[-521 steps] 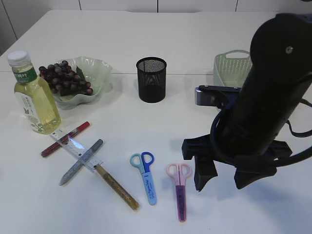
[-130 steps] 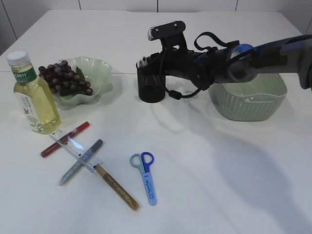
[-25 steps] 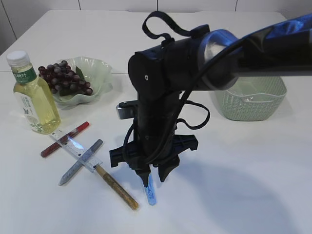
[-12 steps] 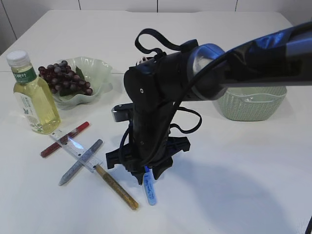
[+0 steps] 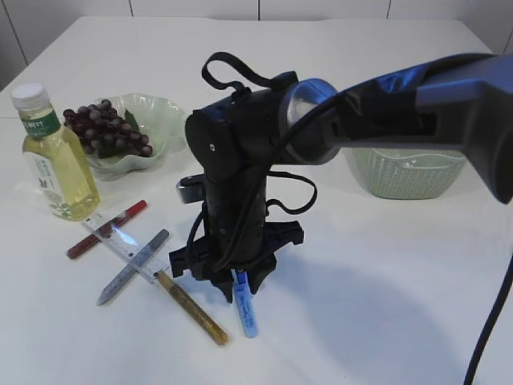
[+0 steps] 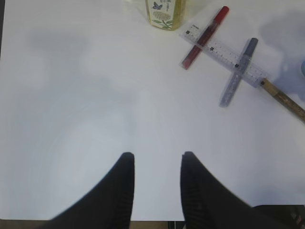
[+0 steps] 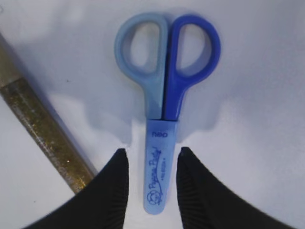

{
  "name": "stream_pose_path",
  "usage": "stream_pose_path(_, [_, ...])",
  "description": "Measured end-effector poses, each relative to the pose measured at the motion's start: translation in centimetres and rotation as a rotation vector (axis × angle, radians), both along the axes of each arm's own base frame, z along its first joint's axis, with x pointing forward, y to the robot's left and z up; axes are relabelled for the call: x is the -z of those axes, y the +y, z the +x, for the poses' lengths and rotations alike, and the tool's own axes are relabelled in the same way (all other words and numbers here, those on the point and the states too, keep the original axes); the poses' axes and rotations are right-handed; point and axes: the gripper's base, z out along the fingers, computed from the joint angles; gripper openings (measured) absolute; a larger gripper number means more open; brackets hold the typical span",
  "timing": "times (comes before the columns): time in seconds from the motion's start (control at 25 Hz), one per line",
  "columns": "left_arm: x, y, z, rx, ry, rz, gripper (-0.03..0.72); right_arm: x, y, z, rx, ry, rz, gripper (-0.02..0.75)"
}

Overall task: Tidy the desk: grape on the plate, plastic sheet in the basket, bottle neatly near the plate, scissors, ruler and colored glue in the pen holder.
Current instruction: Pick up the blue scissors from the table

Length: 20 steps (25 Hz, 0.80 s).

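Note:
My right gripper [image 5: 235, 287] [image 7: 152, 157] is open, its two fingers on either side of the sheath of the blue scissors [image 7: 164, 90] [image 5: 247, 311], which lie flat on the table. The gold glitter glue pen [image 5: 191, 306] [image 7: 45, 129] lies just left of them. The ruler [image 5: 124, 241] [image 6: 224, 56] lies across a red glue pen [image 5: 106, 229] [image 6: 205, 36] and a silver glue pen [image 5: 132, 267] [image 6: 237, 71]. The bottle [image 5: 56, 156] stands at the left. The grapes [image 5: 104, 128] lie on the green plate [image 5: 160, 116]. My left gripper [image 6: 155, 160] is open and empty over bare table. The pen holder is hidden behind the right arm.
A green basket [image 5: 405, 172] stands at the right behind the right arm. The bottle's base [image 6: 164, 12] shows at the top of the left wrist view.
The right arm has come from the pen holder to the blue scissors and lowered over them, so that the sheath lies between its open fingers. The pink scissors are gone from the table.

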Motion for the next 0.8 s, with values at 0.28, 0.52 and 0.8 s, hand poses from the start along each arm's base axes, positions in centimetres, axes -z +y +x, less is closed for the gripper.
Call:
stream_pose_path(0.28, [0.0, 0.0, 0.0, 0.000, 0.000, 0.000, 0.242, 0.1, -0.1, 0.1, -0.010, -0.003, -0.015, 0.279])
stream_pose_path(0.52, [0.0, 0.0, 0.0, 0.000, 0.000, 0.000, 0.242, 0.8, -0.1, 0.1, -0.010, 0.010, -0.027, 0.279])
stream_pose_path(0.8, [0.0, 0.0, 0.0, 0.000, 0.000, 0.000, 0.242, 0.5, 0.4, 0.5, -0.008, -0.004, -0.010, 0.279])
